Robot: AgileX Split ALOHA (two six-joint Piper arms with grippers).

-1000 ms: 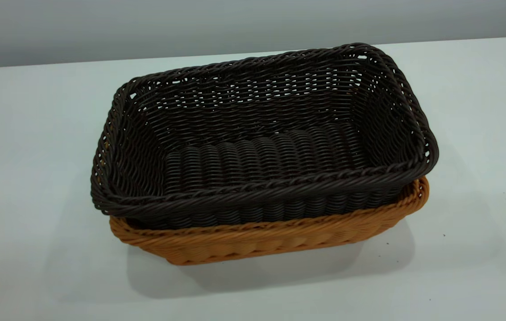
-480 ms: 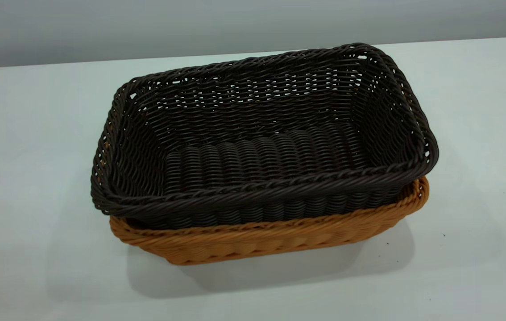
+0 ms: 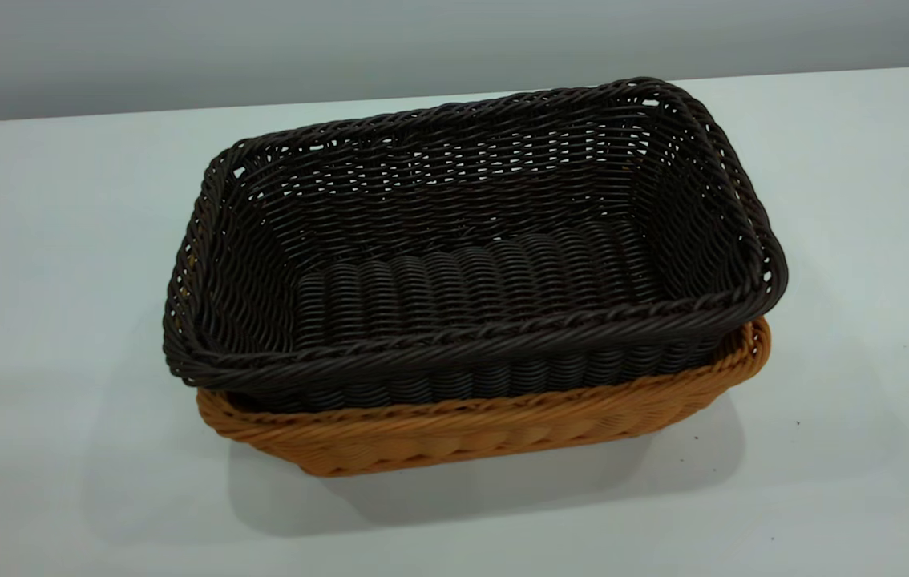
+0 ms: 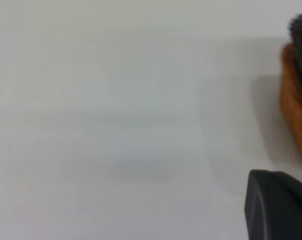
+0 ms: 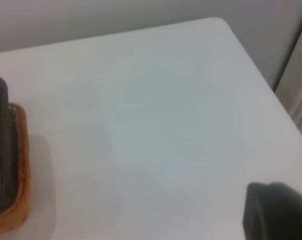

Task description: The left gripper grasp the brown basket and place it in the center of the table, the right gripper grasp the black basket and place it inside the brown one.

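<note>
The black basket sits nested inside the brown basket in the middle of the white table. Its rim stands a little above the brown rim. Neither gripper shows in the exterior view. In the left wrist view a black part of my left gripper hangs over bare table, apart from the brown basket's end and the black basket's edge. In the right wrist view a black part of my right gripper is over bare table, well apart from the brown basket and the black basket.
The table's back edge meets a grey wall. In the right wrist view the table's rounded corner and its side edge show, with a pale upright surface beyond.
</note>
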